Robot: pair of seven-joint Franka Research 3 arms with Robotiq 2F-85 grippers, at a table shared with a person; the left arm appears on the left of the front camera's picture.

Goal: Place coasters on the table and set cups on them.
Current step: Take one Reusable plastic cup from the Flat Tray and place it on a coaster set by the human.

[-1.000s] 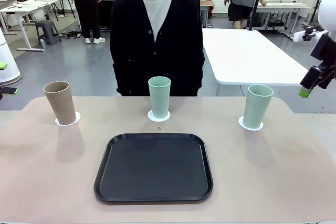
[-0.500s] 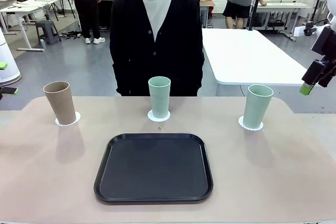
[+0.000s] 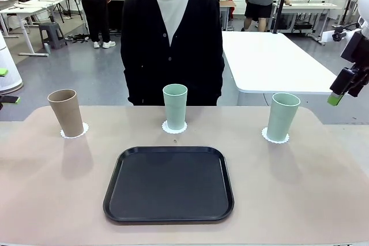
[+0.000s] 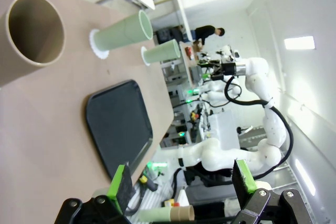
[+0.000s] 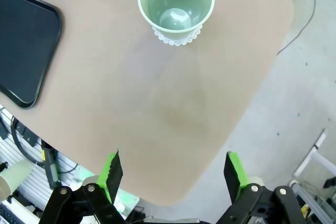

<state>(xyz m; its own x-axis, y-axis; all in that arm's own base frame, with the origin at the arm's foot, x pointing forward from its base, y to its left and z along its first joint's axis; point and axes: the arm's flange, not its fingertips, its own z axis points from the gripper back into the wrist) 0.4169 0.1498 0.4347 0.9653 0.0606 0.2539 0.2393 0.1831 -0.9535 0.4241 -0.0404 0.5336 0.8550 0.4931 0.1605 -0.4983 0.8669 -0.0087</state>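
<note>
Cups, 3: tan cup [image 3: 66, 112] at frame left, mint cup [image 3: 174, 105] centre, mint cup [image 3: 282, 116] right, each upright on its own coaster [image 3: 74, 132] on the table [image 3: 52, 188]. Black tray [image 3: 169, 184] bare. Left gripper [image 4: 181, 182] and right gripper [image 5: 173, 170] both spread, grasping nothing. Task looks complete.

There were three cups: one brown cup [image 3: 66, 112] and two green cups [image 3: 174, 106] [image 3: 282, 116]. Three white paper coasters [image 3: 74, 133] [image 3: 174, 128] [image 3: 274, 138] sat under them. One black tray [image 3: 169, 184] lay on one table [image 3: 52, 188].
</note>
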